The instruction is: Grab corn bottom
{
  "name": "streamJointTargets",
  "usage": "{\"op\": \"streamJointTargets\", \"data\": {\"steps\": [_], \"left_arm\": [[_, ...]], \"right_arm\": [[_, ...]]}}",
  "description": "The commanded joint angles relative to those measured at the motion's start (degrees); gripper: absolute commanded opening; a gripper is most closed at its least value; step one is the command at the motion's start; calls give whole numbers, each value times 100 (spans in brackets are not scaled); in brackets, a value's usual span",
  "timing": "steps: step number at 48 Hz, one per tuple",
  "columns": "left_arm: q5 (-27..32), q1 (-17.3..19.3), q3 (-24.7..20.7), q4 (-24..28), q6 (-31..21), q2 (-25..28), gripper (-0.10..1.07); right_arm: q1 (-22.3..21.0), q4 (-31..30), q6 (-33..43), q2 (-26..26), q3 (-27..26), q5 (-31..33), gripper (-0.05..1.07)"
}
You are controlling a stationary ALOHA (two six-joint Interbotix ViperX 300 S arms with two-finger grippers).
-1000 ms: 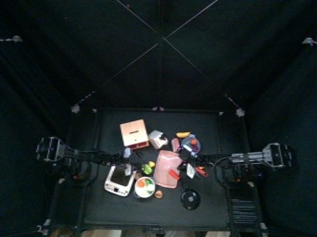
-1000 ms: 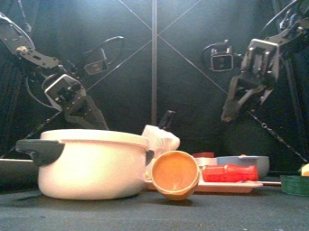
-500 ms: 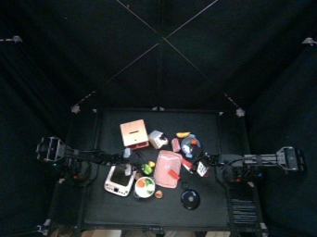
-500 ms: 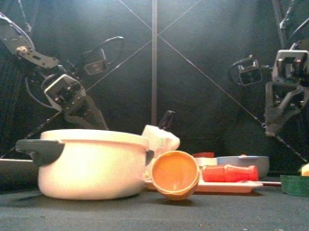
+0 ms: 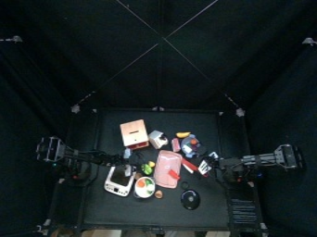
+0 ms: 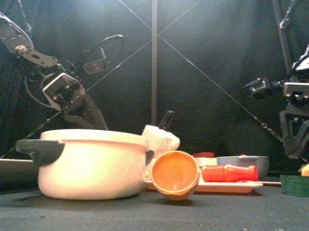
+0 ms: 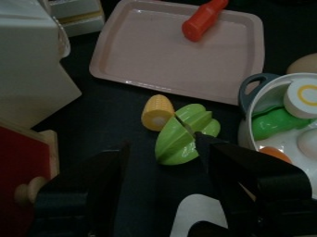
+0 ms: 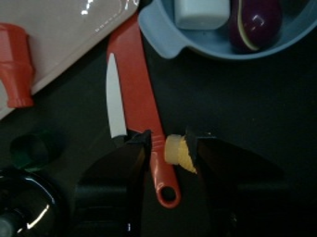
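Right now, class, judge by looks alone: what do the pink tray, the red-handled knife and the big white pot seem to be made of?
Pink tray: probably moulded plastic, with a smooth glossy surface and a rounded raised rim.
Red-handled knife: likely toy plastic; the handle is glossy red, the blade also red rather than metallic.
White pot: glossy white with dark handles; plastic or enamelled metal, which cannot be told.

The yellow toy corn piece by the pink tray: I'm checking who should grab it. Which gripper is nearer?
Left. The left gripper hangs near the yellow toy corn piece, jaws open. The right gripper is apart, over the red-handled knife.
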Motion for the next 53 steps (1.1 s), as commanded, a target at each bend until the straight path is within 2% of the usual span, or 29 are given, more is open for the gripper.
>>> {"op": "streamJointTargets", "data": {"steps": [1, 9, 22, 31, 46, 53], "left_arm": [[-35, -9, -79, -9, 9, -18, 92], [-44, -9, -70, -9, 0, -18, 92], [-44, -9, -62, -9, 0, 0, 92], [-44, -9, -53, -9, 0, 9, 92], [-44, -9, -53, -9, 0, 18, 92], [-35, -9, -44, -9, 0, 53, 92]], "right_arm": [[105, 35, 26, 18, -70, 114, 75], [105, 123, 35, 26, -88, 290, 78], [105, 158, 44, 255, -62, 281, 90], [105, 158, 44, 492, -70, 290, 90], [167, 158, -35, 378, -264, 606, 90], [369, 158, -44, 378, -272, 677, 90]]}}
